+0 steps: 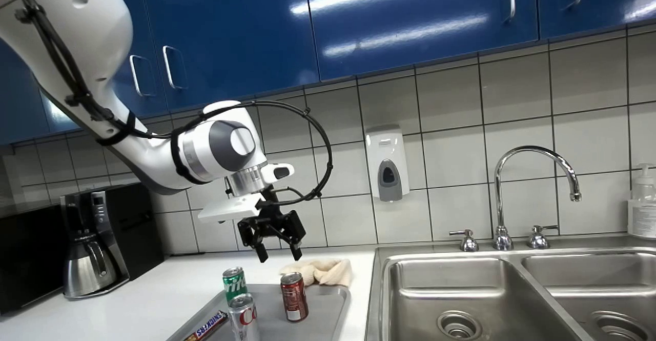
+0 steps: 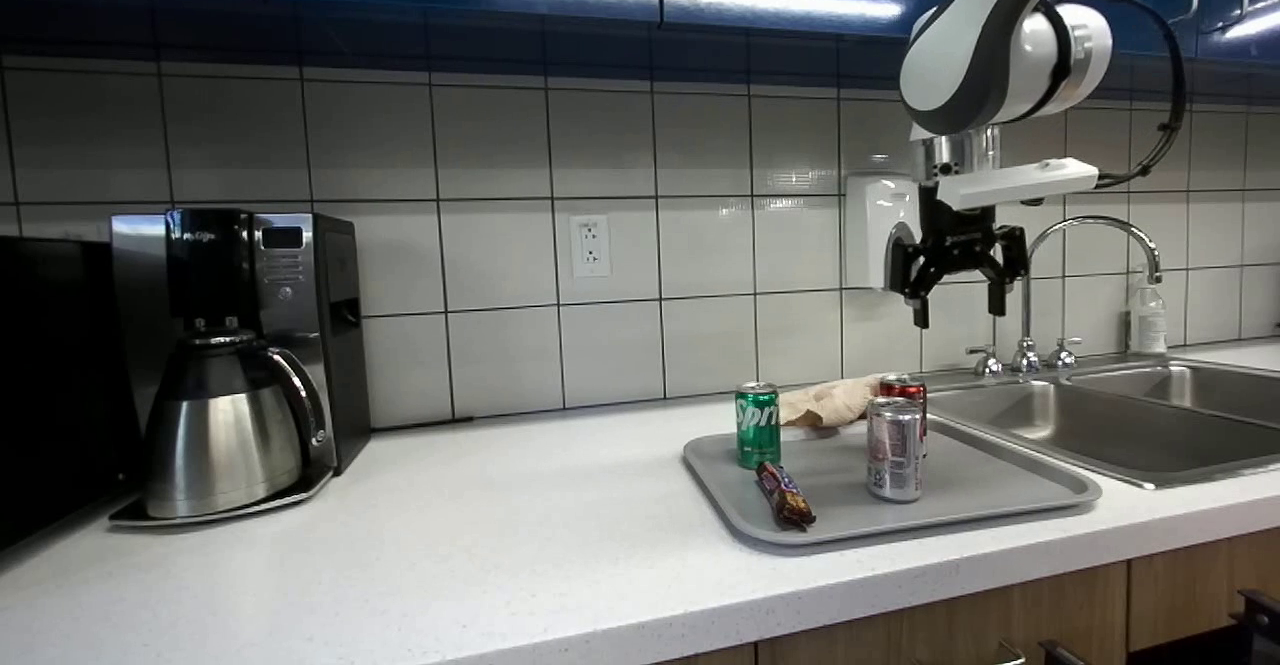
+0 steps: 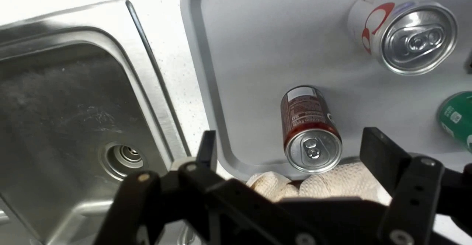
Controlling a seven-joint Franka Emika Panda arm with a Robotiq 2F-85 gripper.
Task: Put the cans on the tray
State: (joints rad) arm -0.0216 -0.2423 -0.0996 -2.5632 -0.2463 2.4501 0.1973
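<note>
Cntr (image 2: 480,545) tray (image 2: 840,477) w/ Sprite (image 2: 758,427), Snickers (image 1: 209,324)

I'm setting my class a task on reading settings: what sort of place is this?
Most likely a kitchen, though whether in a home or workplace I cannot tell: the sink, coffee maker and cabinets show it.

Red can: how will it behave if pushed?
The red can stands upright on the tray, taller than wide, so a high push would probably tip it. Toppled, its round body may roll. Its smooth sides could be slippery.
</note>
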